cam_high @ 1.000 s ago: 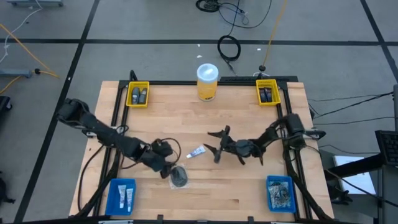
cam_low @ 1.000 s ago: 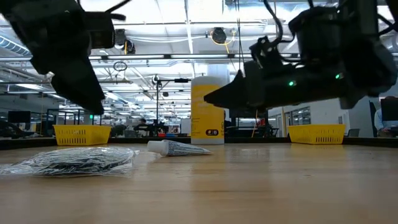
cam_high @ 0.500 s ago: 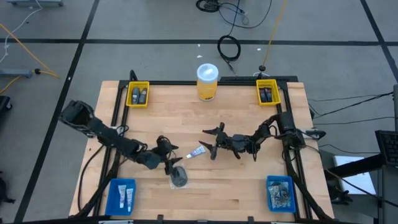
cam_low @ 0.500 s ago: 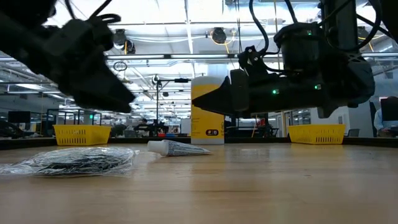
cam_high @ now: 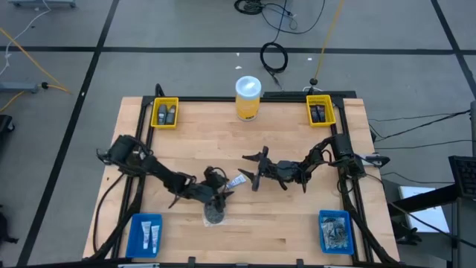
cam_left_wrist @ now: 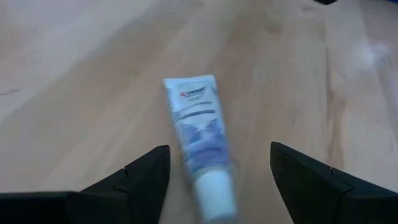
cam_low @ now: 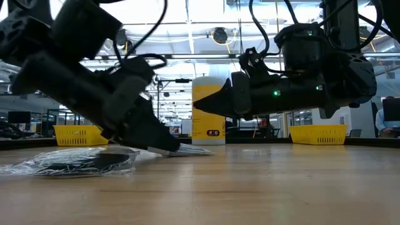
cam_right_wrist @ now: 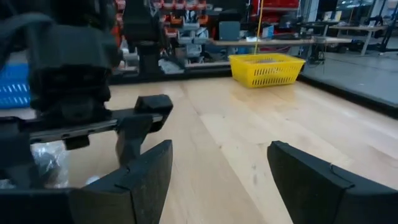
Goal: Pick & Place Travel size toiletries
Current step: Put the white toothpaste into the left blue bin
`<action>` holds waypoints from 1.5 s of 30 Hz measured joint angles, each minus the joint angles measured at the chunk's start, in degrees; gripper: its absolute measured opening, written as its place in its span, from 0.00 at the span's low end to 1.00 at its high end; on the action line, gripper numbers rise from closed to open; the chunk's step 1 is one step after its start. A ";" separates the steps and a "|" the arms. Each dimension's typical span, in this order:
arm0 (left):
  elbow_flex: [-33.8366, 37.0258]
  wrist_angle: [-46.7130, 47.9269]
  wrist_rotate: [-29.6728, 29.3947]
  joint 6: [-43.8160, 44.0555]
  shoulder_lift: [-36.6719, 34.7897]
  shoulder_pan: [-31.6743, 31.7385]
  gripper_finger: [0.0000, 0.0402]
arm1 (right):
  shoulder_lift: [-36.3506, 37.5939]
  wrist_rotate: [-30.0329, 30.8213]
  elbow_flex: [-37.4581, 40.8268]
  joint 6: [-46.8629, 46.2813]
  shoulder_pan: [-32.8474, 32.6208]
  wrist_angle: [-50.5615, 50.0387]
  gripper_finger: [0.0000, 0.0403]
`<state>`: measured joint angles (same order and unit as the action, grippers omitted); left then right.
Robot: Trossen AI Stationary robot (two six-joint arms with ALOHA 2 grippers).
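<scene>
A slim white tube with blue print (cam_high: 238, 181) lies flat on the wooden table near its middle; in the left wrist view the tube (cam_left_wrist: 198, 134) has its white cap end toward the camera. My left gripper (cam_high: 225, 191) (cam_left_wrist: 219, 148) is open and low over the table, one finger on either side of the tube's cap end, not touching it. A grey mesh disc in clear wrap (cam_high: 215, 214) (cam_low: 75, 161) lies just nearer the table's near edge. My right gripper (cam_high: 251, 170) (cam_right_wrist: 221, 146) hovers open to the right of the tube, above the table.
A large yellow jar with a white lid (cam_high: 248, 98) stands at the far edge. Yellow bins (cam_high: 164, 114) (cam_high: 320, 110) with dark containers sit at the far corners. Blue bins (cam_high: 146, 233) (cam_high: 335, 231) sit at the near corners. The two grippers are close together.
My left gripper has swung toward the table's right, past the wrapped mesh disc, and come down low at the white tube, staying open. My right gripper shifted a little toward the left and far edge early on, then held still. The tube and disc have not moved.
</scene>
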<state>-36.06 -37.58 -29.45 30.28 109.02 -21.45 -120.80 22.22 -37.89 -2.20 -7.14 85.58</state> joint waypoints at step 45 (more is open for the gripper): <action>-2.68 50.54 34.56 41.71 -44.82 -16.47 0.15 | 0.00 -17.81 -0.49 -1.62 0.69 -0.09 0.63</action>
<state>-38.74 12.95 5.12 71.99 64.20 -37.92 -120.79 4.40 -38.38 -3.81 -6.45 85.49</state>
